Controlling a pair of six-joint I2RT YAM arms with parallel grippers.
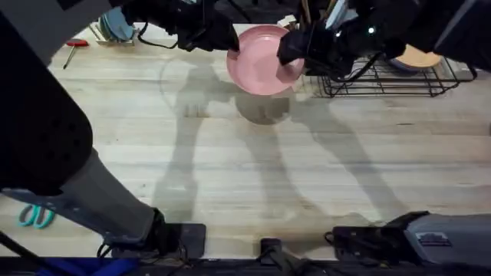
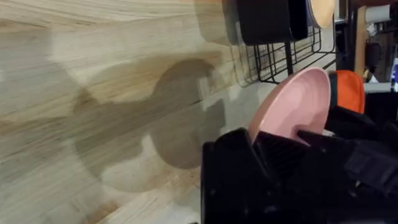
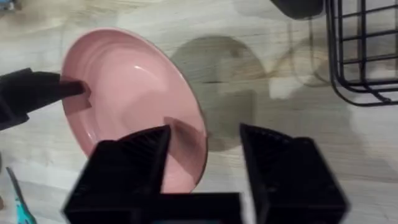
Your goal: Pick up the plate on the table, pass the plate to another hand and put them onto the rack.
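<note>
Rack [image 1: 387, 77] near side open; orange plate [image 1: 418, 57] at back.

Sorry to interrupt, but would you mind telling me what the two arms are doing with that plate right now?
They are mid-handover. The pink plate is lifted off the wooden table, casting a shadow beneath it. The left pincer grips the plate's rim on one side, while the right pincer is open with its fingers straddling the opposite rim, not yet closed. The black wire rack sits just beyond, already holding a pale orange plate.
</note>
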